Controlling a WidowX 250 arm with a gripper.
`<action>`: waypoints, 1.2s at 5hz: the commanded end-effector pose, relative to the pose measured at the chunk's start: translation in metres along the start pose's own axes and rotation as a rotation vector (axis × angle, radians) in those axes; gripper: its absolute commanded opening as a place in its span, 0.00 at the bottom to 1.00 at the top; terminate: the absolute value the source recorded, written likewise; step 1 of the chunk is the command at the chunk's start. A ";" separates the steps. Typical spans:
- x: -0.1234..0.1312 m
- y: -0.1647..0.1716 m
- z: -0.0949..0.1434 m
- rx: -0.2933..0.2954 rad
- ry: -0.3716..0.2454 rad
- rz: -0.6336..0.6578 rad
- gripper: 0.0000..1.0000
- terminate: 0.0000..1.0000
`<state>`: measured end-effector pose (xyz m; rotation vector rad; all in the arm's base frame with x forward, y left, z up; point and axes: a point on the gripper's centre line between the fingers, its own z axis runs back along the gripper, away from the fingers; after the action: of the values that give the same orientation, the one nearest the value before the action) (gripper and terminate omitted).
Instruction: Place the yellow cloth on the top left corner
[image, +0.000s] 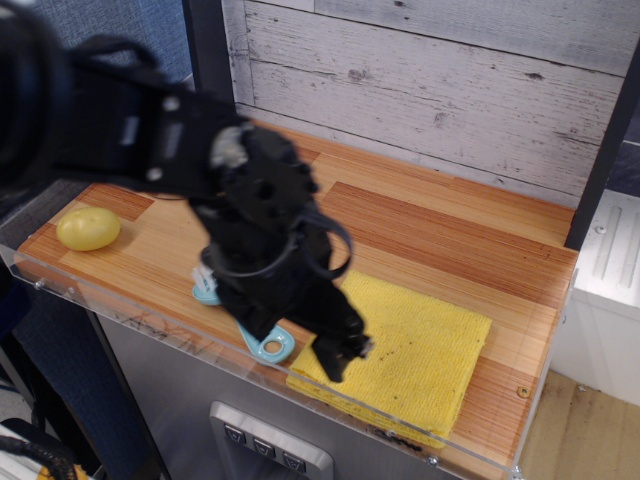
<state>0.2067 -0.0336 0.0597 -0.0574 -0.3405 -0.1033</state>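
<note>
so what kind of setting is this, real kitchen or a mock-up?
Probably a mock kitchen counter in a lab: a striped wood tabletop with a clear plastic lip, backed by a whitewashed plank wall, holding only a few props, a blue dish brush, a yellow cloth and a yellow potato-like lump.

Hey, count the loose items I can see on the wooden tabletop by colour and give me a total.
Yellow: 2, the yellow cloth and a small rounded lump
Light blue: 1, a brush, partly behind the gripper
Total: 3
</note>
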 end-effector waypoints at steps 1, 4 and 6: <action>0.028 -0.023 -0.012 0.000 -0.010 -0.005 1.00 0.00; 0.037 -0.023 -0.059 0.059 0.028 0.018 1.00 0.00; 0.042 -0.005 -0.075 0.088 0.049 0.060 1.00 0.00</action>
<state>0.2800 -0.0603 0.0101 0.0124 -0.3161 -0.0403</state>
